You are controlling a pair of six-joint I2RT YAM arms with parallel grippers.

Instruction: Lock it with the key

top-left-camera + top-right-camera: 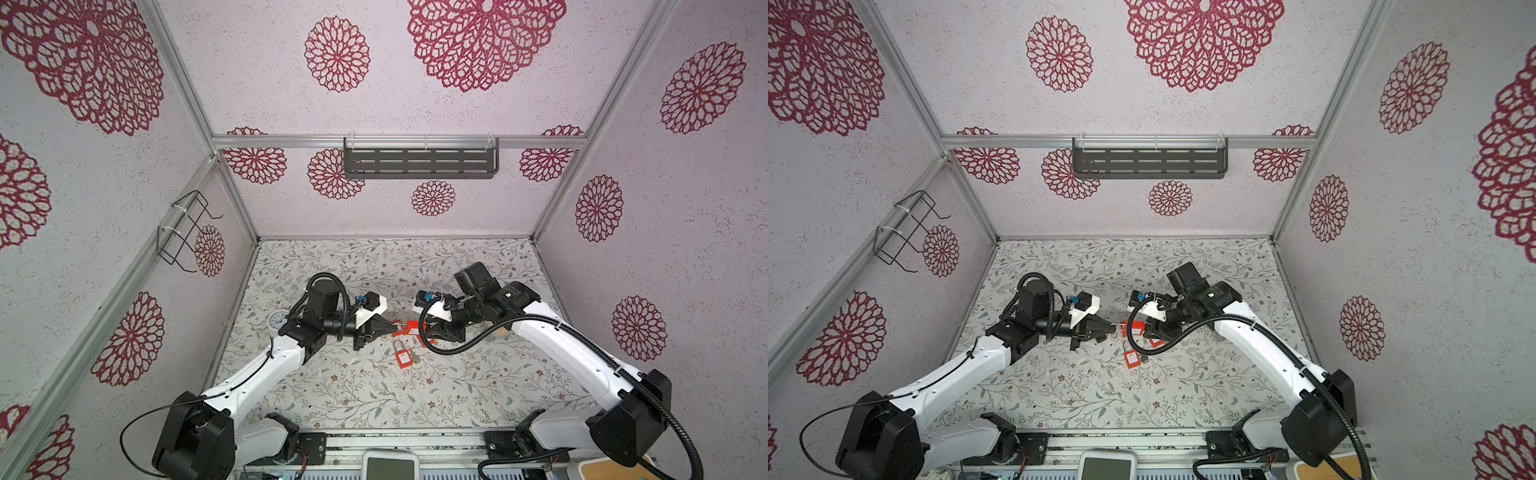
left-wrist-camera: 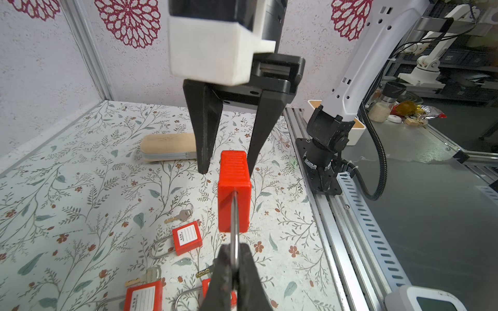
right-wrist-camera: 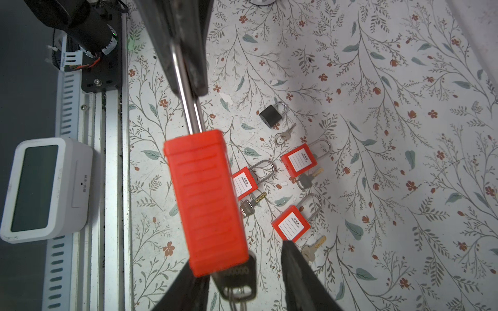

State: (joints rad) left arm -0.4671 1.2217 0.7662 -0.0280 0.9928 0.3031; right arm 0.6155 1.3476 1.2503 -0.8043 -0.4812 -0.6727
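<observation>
floral table [image 1: 374, 399], two arms meeting over its middle. white display unit [image 3: 45, 188] at the front rail, its screen dark and its small side print unreadable. beige pouch [image 2: 167, 146], plain only in the left wrist view. dial gauge [image 1: 277, 321], seen only in a top view, beside the left arm.

red padlock [image 3: 207, 202], held in the air between the arms. left gripper [image 2: 234, 254] pressed together on its steel shackle [image 3: 188, 107]. right gripper [image 2: 227, 171] spread, its fingers astride the body's far end.

three loose red padlocks [image 3: 299, 160] on the table, each with a lined white label whose print is too small to read. black padlock [image 3: 272, 114], seen only in the right wrist view.

key [image 3: 238, 277], seated in the held lock's base between the spread fingers. only the right wrist view shows it, and its head stamp is blurred.
</observation>
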